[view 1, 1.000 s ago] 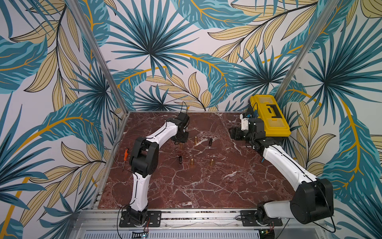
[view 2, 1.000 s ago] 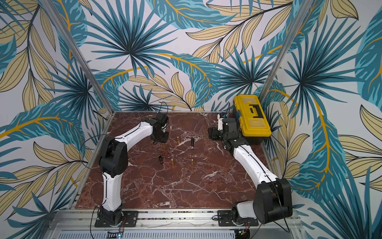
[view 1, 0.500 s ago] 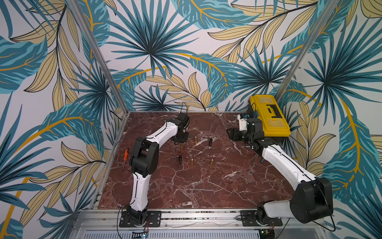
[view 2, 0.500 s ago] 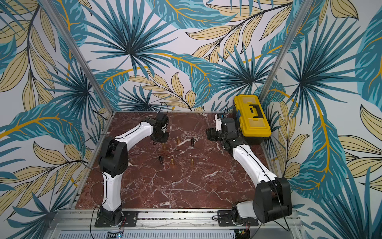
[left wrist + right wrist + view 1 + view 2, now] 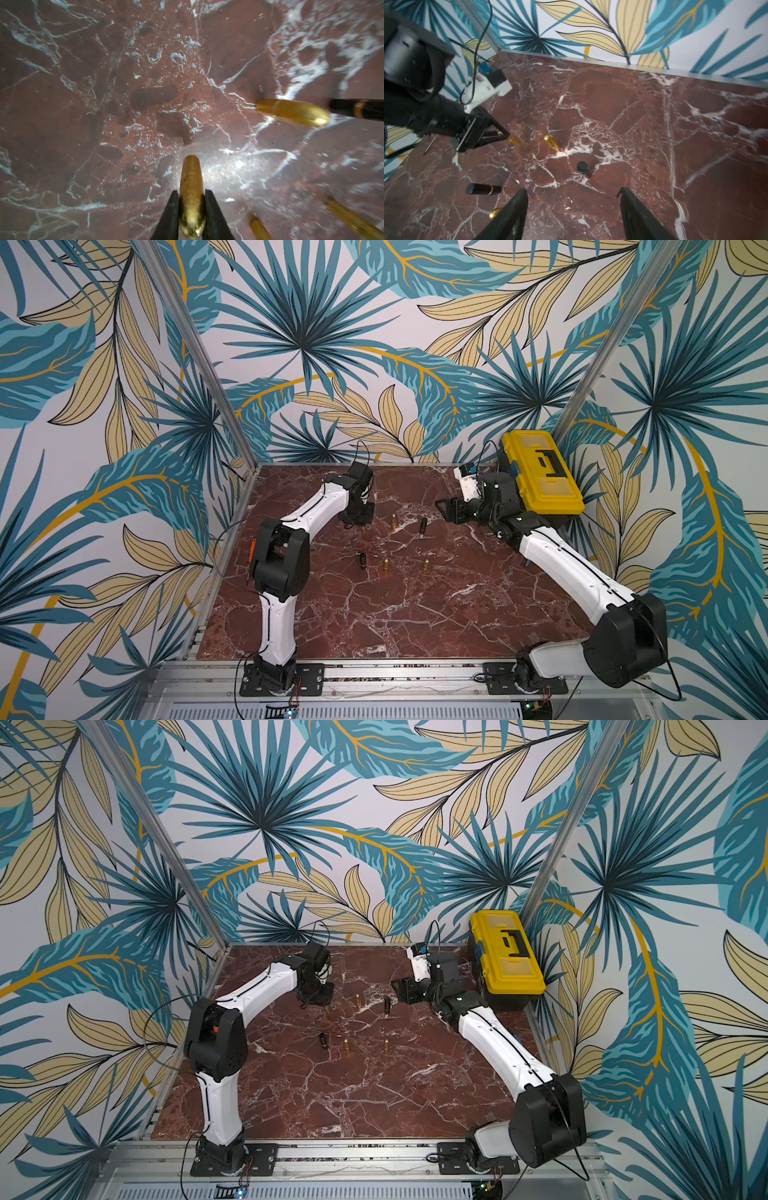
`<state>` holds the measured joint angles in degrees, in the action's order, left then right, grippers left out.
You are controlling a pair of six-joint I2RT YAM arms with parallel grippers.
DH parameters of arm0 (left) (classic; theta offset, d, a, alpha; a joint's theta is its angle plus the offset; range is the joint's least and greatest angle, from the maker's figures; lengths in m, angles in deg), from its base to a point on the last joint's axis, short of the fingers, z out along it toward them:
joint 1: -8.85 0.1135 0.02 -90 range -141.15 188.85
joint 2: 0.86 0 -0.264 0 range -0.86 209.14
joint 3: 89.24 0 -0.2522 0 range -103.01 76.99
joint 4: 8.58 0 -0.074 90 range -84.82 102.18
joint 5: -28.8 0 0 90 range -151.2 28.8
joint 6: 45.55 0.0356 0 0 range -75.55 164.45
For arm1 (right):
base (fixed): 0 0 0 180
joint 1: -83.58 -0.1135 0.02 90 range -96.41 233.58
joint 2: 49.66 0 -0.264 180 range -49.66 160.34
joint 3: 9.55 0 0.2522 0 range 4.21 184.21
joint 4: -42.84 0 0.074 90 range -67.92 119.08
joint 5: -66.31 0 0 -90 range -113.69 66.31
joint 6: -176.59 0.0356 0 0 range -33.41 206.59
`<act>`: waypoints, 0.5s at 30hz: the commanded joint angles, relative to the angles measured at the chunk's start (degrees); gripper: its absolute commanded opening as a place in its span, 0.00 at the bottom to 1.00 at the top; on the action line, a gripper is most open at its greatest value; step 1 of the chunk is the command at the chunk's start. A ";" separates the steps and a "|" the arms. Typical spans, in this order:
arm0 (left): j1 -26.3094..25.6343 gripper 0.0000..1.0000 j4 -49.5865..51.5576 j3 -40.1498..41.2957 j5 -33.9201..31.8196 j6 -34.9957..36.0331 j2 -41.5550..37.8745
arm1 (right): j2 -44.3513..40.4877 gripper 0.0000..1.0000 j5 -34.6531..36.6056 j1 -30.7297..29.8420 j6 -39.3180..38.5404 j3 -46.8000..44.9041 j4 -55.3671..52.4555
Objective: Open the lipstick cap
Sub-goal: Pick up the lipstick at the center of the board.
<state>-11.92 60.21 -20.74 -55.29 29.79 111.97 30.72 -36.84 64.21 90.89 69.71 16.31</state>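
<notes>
A gold lipstick (image 5: 190, 180) is held just above the red marble table (image 5: 415, 614) at the back left. My left gripper (image 5: 191, 193) is shut on it, one black finger on each side of its upper part. In both top views the gripper (image 5: 358, 521) (image 5: 316, 999) covers all but the tube's foot (image 5: 364, 529). The right wrist view shows the same grip, with the gold lipstick (image 5: 514, 140) sticking out of the jaws. My right gripper (image 5: 574, 207) (image 5: 444, 508) hovers open above the table's back right, nothing between its fingers (image 5: 517, 212). I cannot make out the cap as a separate part.
Near the grip stand another gold lipstick (image 5: 393, 521) and a black one (image 5: 423, 525). Further forward are a black lipstick (image 5: 363, 561) and two gold ones (image 5: 386, 567) (image 5: 425, 566). A yellow toolbox (image 5: 540, 472) fills the back right corner.
My left jaws have closed onto the gold lipstick. My right gripper has drifted a little left toward the middle, still open.
</notes>
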 commanded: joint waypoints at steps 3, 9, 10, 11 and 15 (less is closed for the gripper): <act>1.76 0.10 3.84 -0.18 16.48 -3.97 -12.94 | 0.68 0.73 -6.82 -4.33 -6.24 1.41 -3.20; 2.01 0.09 5.87 1.49 28.96 -7.23 -19.43 | 3.00 0.73 -6.21 -10.73 -11.17 7.35 -8.75; 1.99 0.09 6.01 1.96 30.35 -7.86 -20.31 | 3.28 0.72 -6.09 -11.61 -11.63 8.24 -9.35; 1.98 0.09 6.13 2.39 31.54 -8.44 -21.12 | 3.55 0.72 -5.93 -12.26 -12.20 9.05 -9.71; 1.97 0.08 6.06 3.60 34.67 -10.20 -23.47 | 4.54 0.73 -5.62 -14.00 -13.87 11.38 -10.83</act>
<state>-9.96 65.04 -18.09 -26.15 21.66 90.09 34.00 -42.20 50.88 79.96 79.57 8.50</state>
